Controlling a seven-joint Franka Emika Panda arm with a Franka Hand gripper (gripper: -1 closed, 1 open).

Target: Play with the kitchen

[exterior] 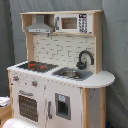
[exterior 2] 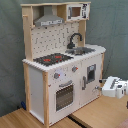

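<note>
My kitchen (exterior 2: 60, 65) stands on a light wooden table (exterior 2: 100, 115), its base resting directly on the boards. In the second exterior view a dark seam runs across the tabletop in front of the base (it looks like two tabletops set edge to edge). In the first exterior view the support is cut off below the kitchen (exterior: 57, 75).

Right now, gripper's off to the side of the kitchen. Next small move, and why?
Probably ease the gripper toward the kitchen front: in the second exterior view it sits well clear of the right cupboard door's handle, touching nothing, and every door looks closed.
</note>
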